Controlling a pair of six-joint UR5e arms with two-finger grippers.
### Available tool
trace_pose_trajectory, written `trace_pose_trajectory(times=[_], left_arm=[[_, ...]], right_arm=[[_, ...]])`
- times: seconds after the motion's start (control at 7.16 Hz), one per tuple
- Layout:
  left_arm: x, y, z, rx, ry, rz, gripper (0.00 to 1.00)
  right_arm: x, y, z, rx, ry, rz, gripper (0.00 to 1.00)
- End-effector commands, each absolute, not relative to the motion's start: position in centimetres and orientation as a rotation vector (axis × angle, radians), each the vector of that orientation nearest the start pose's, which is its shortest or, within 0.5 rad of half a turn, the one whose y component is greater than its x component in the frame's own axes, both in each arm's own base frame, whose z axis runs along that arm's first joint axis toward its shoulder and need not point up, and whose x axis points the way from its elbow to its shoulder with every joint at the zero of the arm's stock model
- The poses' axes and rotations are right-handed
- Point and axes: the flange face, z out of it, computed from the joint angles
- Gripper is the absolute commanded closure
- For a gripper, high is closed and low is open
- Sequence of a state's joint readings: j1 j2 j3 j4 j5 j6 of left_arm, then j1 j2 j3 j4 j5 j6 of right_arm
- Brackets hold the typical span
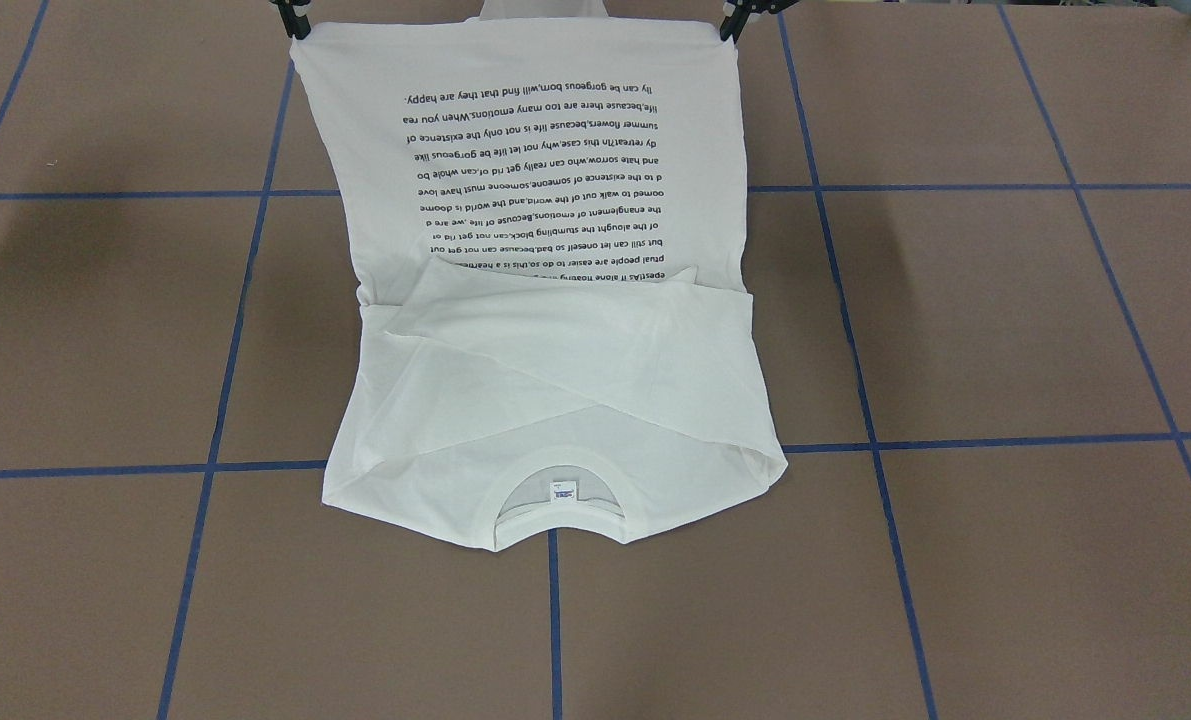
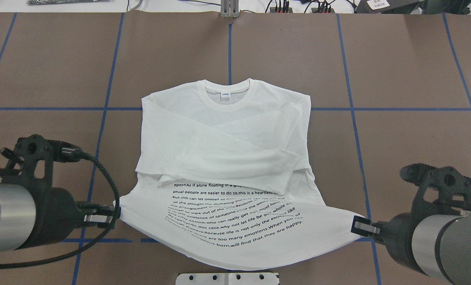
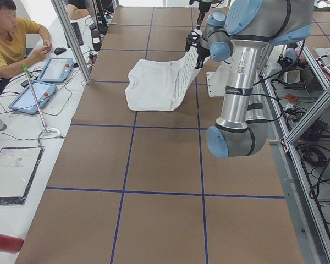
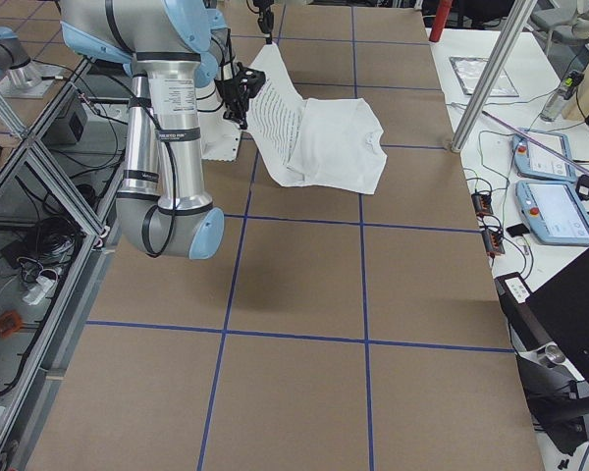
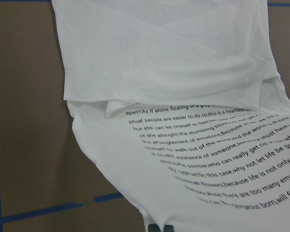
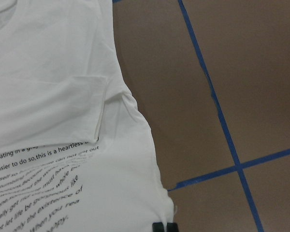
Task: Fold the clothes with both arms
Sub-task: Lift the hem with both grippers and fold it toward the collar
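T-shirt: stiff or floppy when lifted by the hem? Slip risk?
Likely very floppy: the T-shirt bows between the left gripper and right gripper. Probably light: thin cloth, held by corner pinches alone. The folded sleeves may slide if it is tugged.

The T-shirt (image 2: 227,130) reads "…that they are happy."

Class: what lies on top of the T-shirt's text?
The folded sleeves lie across the T-shirt, covering the top of the printed text. Lower lines show; the covered words cannot be read.
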State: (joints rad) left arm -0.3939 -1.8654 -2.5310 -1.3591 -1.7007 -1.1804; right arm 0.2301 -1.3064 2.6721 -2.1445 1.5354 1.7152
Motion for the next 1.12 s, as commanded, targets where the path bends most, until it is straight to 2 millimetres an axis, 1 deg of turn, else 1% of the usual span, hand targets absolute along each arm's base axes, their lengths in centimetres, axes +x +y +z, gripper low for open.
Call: trace_pose_trajectory(times=[0.0, 0.14, 0.28, 0.42, 0.56, 0.7, 0.84, 0.98], left_arm=[[29.5, -36.8, 16.5, 0.463, 0.854, 0.043, 1.0], [29.6, -41.0, 16.9, 0.481, 0.801, 0.008, 1.0], [31.0, -44.8, 17.3, 0.489, 0.761, -0.009, 1.0], [31.9, -48.1, 18.9, 0.522, 0.759, -0.011, 1.0], [34.1, -50.7, 21.3, 0.523, 0.752, -0.018, 1.0], [36.5, -53.2, 23.7, 0.53, 0.752, -0.019, 1.0], [39.1, -55.8, 25.8, 0.525, 0.744, -0.02, 1.0], [41.5, -58.0, 28.0, 0.515, 0.733, -0.02, 1.0]], right_arm=[[-30.7, -29.8, 15.8, 0.159, -0.762, 0.426, 1.0], [-31.2, -33.7, 15.7, 0.204, -0.716, 0.439, 1.0], [-32.1, -37.5, 16.3, 0.234, -0.663, 0.432, 1.0], [-33.4, -41.6, 17.2, 0.261, -0.656, 0.455, 1.0], [-35.5, -45.1, 18.8, 0.281, -0.661, 0.465, 1.0], [-37.8, -48.4, 19.8, 0.296, -0.669, 0.476, 1.0], [-40.1, -50.6, 21.1, 0.295, -0.642, 0.464, 1.0], [-41.7, -52.3, 23.1, 0.303, -0.62, 0.434, 1.0]])
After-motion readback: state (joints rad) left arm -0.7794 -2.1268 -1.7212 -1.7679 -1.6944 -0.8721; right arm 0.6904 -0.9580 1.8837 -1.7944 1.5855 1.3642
